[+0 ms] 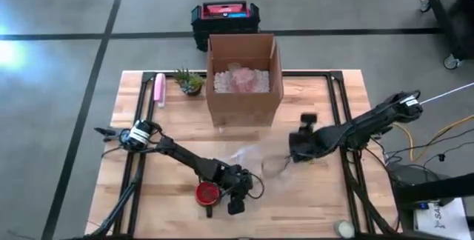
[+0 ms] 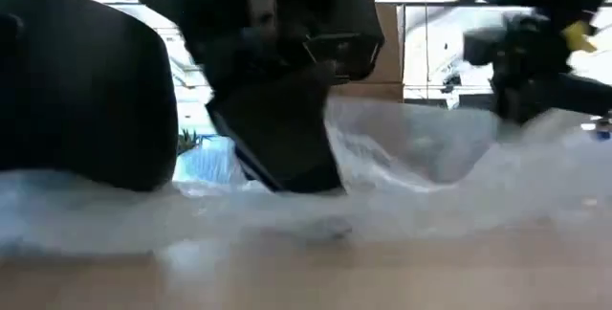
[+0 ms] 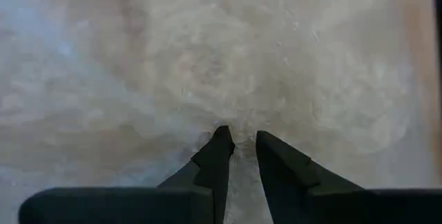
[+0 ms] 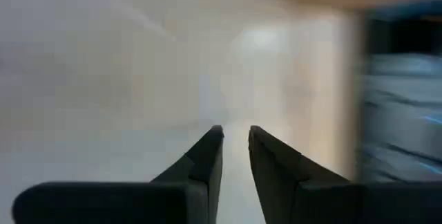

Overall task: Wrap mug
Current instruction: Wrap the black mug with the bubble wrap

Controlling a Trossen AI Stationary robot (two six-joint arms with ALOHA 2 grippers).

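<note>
A red mug (image 1: 207, 192) stands upright on the wooden table (image 1: 148, 121) near its front edge. A clear bubble wrap sheet (image 1: 255, 160) lies to the mug's right and fills the low view (image 2: 402, 186). My left gripper (image 1: 237, 198) is right of the mug at the sheet's near end, shut on the wrap (image 3: 242, 138). My right gripper (image 1: 296, 151) is at the sheet's right end, shut on it (image 4: 235, 133). In the low view, the dark rounded shape on the left (image 2: 86, 90) may be the mug. My left gripper pinches the bubble wrap near its front end (image 3: 238, 124) between its two fingers, slanting down from the left. That part of the sheet stays down on the table. One layer or several, I cannot tell. My right gripper pinches the bubble wrap at its right end (image 2: 497, 133) between its two fingers, coming from the table's right. The sheet rises toward the fingers there and sags to the table in the middle.
An open cardboard box (image 1: 244, 77) with packing fill stands at the table's far middle. A small potted plant (image 1: 189, 81) and a pink roll (image 1: 158, 90) sit at the far left. A black and red case (image 1: 226, 19) is on the floor behind.
</note>
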